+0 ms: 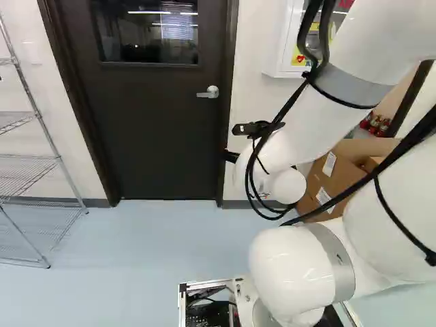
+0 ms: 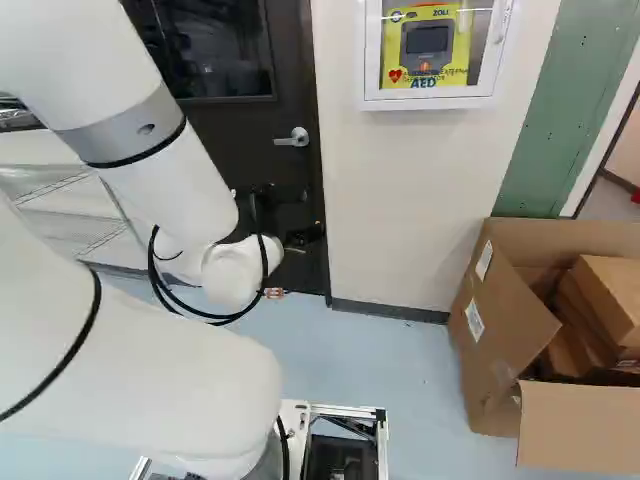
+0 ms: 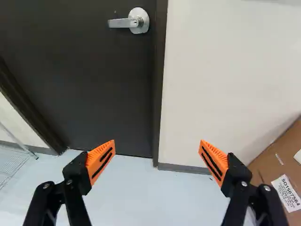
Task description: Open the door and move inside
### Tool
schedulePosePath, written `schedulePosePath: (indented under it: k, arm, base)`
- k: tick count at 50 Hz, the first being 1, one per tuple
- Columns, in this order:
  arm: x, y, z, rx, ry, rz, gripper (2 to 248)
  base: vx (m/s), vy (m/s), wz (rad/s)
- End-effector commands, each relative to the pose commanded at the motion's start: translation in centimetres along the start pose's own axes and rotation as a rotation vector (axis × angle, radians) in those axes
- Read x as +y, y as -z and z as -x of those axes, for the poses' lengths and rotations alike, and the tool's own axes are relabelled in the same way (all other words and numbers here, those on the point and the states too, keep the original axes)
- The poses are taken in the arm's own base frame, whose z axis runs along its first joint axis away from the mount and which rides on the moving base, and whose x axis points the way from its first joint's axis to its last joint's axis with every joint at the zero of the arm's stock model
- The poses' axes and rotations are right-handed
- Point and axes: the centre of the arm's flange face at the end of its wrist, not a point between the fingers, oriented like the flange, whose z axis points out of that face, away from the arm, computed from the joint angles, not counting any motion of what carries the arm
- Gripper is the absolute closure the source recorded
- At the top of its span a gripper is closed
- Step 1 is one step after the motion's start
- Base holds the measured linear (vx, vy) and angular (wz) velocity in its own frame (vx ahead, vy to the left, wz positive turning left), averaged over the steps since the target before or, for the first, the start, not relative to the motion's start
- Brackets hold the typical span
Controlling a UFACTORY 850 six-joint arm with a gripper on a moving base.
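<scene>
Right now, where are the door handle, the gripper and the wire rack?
Door handle (image 3: 124,22): wrist view, on its lever.
Gripper (image 3: 157,154): wrist view, midway between its open fingertips.
Wire rack (image 1: 51,136): left base view, on its upright post.

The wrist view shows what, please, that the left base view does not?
Only the wrist view shows the orange pads of the pincer. Only the left base view shows the door's window, the wall cabinet and the white arm. Both show the door, its handle, the wire shelf and the cardboard box.
</scene>
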Motion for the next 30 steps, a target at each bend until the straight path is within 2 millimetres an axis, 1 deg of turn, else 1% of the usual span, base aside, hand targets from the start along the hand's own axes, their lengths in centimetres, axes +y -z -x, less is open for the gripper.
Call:
schedulePosePath:
  k: [30]
  arm:
    - [0.00, 0.00, 0.00, 0.000, 0.000, 0.000, 3]
  base:
    - [0.132, 0.169, -0.207]
